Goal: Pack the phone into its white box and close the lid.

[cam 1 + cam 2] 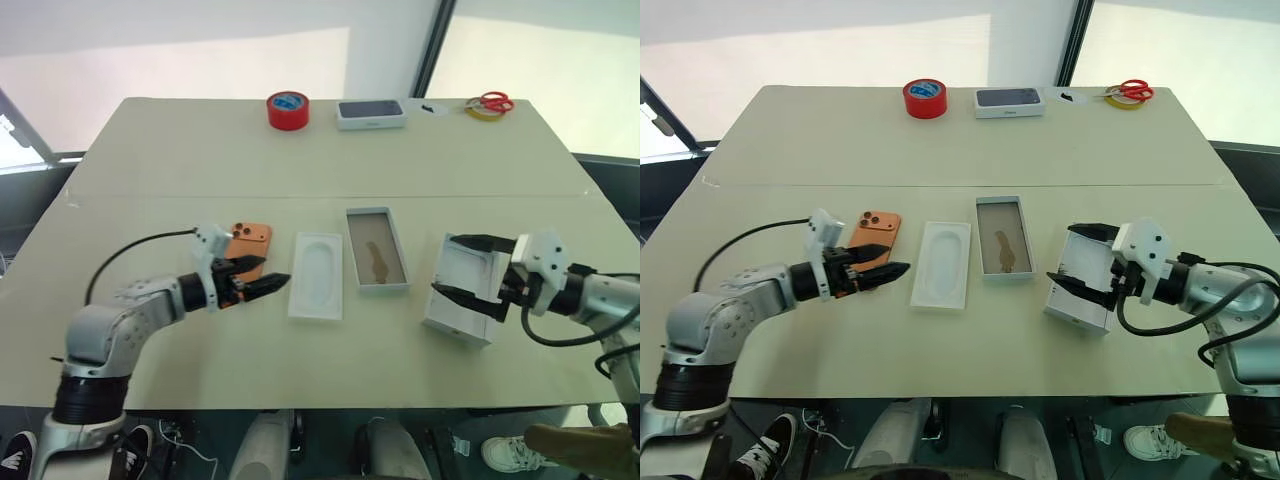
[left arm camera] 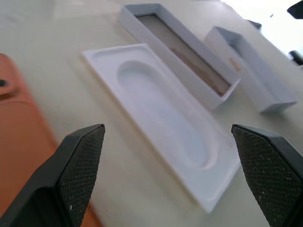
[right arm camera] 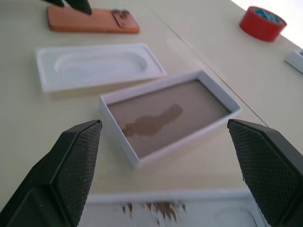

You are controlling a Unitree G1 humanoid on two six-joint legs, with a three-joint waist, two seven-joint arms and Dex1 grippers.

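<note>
Head camera, left eye: left gripper (image 1: 262, 276) low over the desk (image 1: 150, 160), jaws wide apart and empty, just in front of the phone (image 1: 250, 240), which lies flat on its face, lenses up. Next along, the thin white insert (image 1: 318, 275), then the white box (image 1: 377, 249) with its brown floor bare. Right gripper (image 1: 468, 267) hanging over the lid (image 1: 462, 290), jaws spread, nothing clamped. Far edge: red tape roll (image 1: 288, 110), closed box with dark top (image 1: 371, 114), scissors (image 1: 488, 102).

Right eye: same line-up. Risk here, a flat phone on a flat desk, little edge to bite; likely to skid toward the insert instead of lifting.

Left wrist: both fingers (image 2: 80, 156) parted wide, insert dead ahead, orange phone off to the side. Danger of closing on the wrong thing, the insert being squarely between the jaws' line.

Right wrist: fingers (image 3: 78, 151) apart, white box ahead, lid rim close beneath. Possible trouble: lid taken up too early, before the phone is seated, or a jaw catching its thin wall and tipping it; both arms converging on the box could also collide.
</note>
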